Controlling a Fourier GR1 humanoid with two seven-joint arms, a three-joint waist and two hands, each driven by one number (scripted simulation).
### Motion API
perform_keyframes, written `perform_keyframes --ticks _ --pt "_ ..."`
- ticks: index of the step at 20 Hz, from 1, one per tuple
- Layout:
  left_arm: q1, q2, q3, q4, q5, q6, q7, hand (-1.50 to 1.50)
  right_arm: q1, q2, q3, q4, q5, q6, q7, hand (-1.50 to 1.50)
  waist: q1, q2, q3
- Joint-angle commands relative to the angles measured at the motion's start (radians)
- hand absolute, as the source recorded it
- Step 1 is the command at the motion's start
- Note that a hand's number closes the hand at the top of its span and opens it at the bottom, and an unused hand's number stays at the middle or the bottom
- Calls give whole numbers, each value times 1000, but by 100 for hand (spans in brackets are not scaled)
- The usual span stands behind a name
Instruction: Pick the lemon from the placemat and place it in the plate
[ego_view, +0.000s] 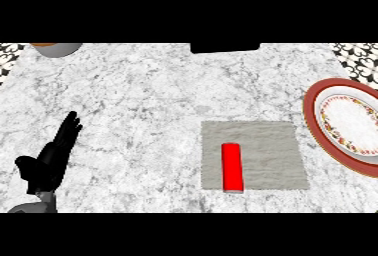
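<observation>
A red bar lies on the grey placemat, its long axis running near-to-far. The plate sits right of it. The left hand rests left, fingers straight.

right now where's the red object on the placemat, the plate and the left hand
red object (232, 167): head view, middle of its body
plate (345, 116): head view, white centre
left hand (50, 159): head view, palm
</observation>
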Motion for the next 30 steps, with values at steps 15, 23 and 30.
perform_keyframes --ticks 15,23,30 --pt "-10 -9 -27 -61 -17 -16 44 0 166 -255 -713 215 -507 55 -758 150 56 12 -5" --pt "-41 -35 -30 -59 -20 -32 58 0 41 -258 -715 140 -478 144 -659 150 72 14 -4" --pt "-88 -38 -27 26 -51 -36 23 0 -159 -342 -583 122 -404 182 -479 150 80 18 -4"
